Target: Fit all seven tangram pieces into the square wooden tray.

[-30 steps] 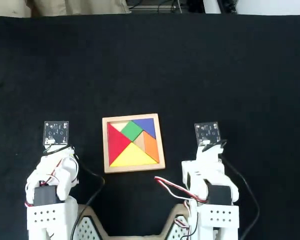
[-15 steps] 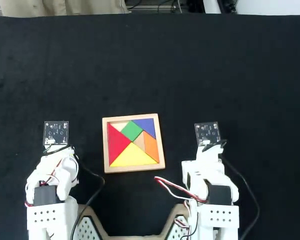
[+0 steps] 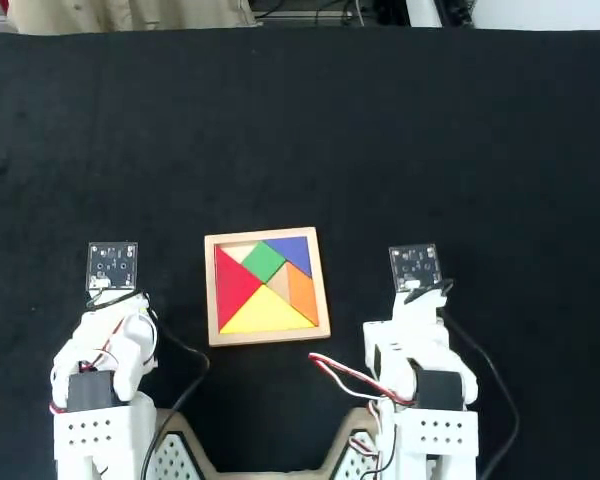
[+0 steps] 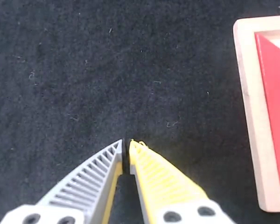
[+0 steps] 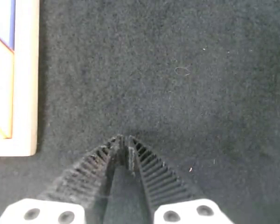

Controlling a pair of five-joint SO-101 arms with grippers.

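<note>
In the middle of the black cloth point(image 3: 380, 130), between the two arms, lies the square wooden tray point(image 3: 210, 290). Its well is filled edge to edge with colour. The red triangle point(image 3: 232, 285) and the yellow triangle point(image 3: 265, 315) take the near and left-hand half as the high view shows it. The green square point(image 3: 264, 261), the blue piece point(image 3: 292, 250) and the orange piece point(image 3: 302, 290) take the rest. Two pale wood-coloured slivers look wedged among them, though they are too small to be sure of. By that count the puzzle appears complete.

The left gripper point(image 4: 129, 149) rests over bare cloth just beside the tray's rim, its grey and yellow fingers pressed together with nothing between them. The right gripper point(image 5: 123, 144) sits the same way on the other side, its dark fingers clenched tip to tip and empty.

The pieces are likely thin, stiff and light, with smooth painted faces that could slip under a loose pinch. Seated flush inside the frame, they offer no free side to grip. If one needed correcting, it would probably have to be levered up by a corner or nudged sideways first. The tray itself is rigid and probably light enough to slide on the cloth if pushed. The raised rim is the sensible place to hold it, gripped across the wall at mid-side, not at a corner.
</note>
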